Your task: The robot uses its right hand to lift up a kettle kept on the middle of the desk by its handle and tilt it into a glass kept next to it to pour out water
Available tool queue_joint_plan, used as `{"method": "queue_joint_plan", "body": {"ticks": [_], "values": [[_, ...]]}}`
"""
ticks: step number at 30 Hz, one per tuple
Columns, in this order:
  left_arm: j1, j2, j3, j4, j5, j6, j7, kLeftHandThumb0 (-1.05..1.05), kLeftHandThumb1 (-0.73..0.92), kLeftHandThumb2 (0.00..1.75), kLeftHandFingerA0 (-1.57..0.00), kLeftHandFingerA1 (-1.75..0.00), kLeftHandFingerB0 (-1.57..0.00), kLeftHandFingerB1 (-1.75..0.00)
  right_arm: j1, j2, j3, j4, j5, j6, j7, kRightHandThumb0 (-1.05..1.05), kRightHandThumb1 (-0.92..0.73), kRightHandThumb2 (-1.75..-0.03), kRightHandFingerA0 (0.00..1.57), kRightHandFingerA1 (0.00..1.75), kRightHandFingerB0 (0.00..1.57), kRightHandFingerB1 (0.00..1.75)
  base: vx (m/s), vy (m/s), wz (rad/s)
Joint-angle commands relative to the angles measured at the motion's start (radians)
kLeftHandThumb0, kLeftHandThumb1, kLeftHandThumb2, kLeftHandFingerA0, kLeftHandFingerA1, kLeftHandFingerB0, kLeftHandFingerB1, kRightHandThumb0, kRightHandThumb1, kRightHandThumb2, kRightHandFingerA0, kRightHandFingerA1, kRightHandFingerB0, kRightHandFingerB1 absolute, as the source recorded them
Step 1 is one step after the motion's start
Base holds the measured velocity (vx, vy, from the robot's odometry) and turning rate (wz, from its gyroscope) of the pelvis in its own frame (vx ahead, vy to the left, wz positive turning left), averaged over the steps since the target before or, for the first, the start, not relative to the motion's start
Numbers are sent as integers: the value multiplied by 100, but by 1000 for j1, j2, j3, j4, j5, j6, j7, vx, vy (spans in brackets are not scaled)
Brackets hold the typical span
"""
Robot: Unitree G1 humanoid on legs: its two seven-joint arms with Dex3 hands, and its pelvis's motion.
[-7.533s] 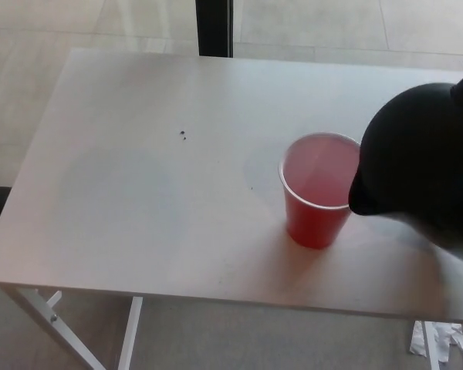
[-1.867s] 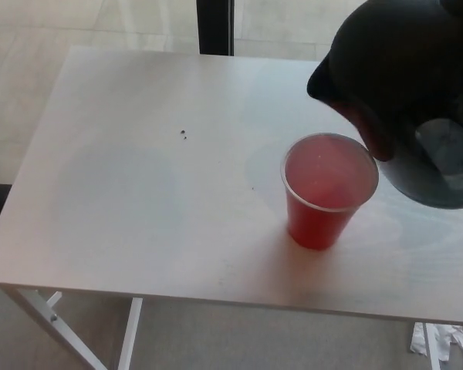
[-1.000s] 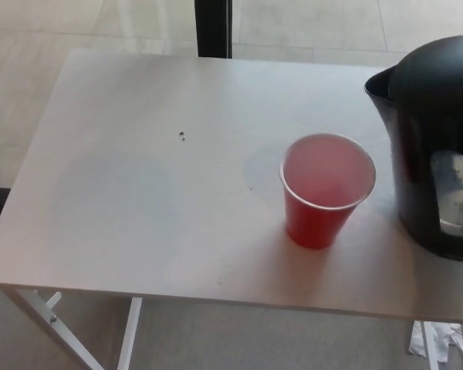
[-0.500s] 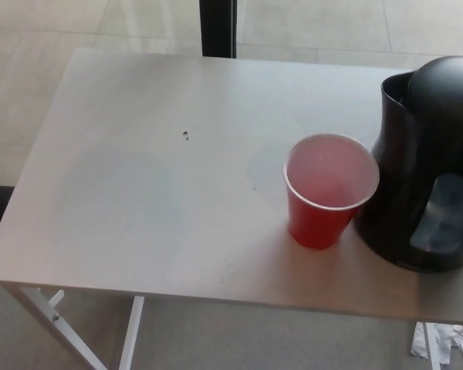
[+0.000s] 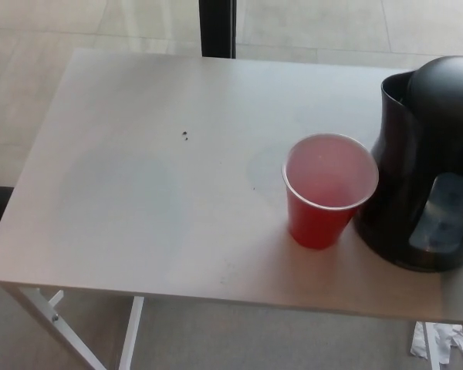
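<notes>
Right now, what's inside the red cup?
The red cup stands upright beside the black kettle. Its pale pinkish inside shows, with no clear waterline; whether water sits at the bottom can't be told.

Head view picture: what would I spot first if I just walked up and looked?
The bright red cup grabs you first, standing upright toward the right of the pale table. Right beside it, at the picture's right edge, stands a big black kettle, upright on the table. No robot hand shows.
</notes>
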Motion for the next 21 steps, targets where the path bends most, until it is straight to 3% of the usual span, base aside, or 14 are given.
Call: {"method": "queue_joint_plan", "body": {"ticks": [1,4,5,8,15,16,17,18,21], "values": [[2,5,4,5,-6,-2,13,-90,92,85,-49,-59,-34,-54,57,-123,38,30,130,-110,222,-88,-53,-83,0,0,0,0,0,0,0],[5,4,8,7,-11,-1,9,-92,92,84,-50,-63,-30,-56,80,-143,64,29,112,-159,208,-96,-48,-81,0,0,0,0,0,0,0],[6,4,9,7,-11,-2,9,-93,92,84,-49,-63,-30,-55,84,-148,67,34,118,-169,208,-97,-63,-59,0,0,0,0,0,0,0],[7,5,6,8,-7,-5,14,-94,92,88,-51,-63,-31,-55,93,-155,63,43,148,-196,214,-105,-65,-61,0,0,0,0,0,0,0],[9,6,4,11,-4,-6,18,-95,92,88,-51,-63,-31,-54,92,-165,22,75,231,-246,250,-102,-64,-60,0,0,0,0,0,0,0],[12,7,4,6,-6,-7,13,-94,92,89,-51,-63,-34,-56,100,-180,8,71,249,-252,270,-104,-53,-80,0,0,0,0,0,0,0],[13,7,8,9,-10,-4,11,-94,92,88,-51,-63,-30,-55,118,-197,-10,40,264,-240,282,-102,-53,-81,0,0,0,0,0,0,0],[11,6,11,10,-13,0,13,-90,92,84,-50,-62,-32,-54,121,-199,-31,39,294,-231,295,-101,-63,-60,0,0,0,0,0,0,0],[15,8,12,12,-12,-6,13,-95,92,88,-51,-64,-32,-55,166,-215,-76,-13,297,-225,269,-105,-61,-60,0,0,0,0,0,0,0]]}}
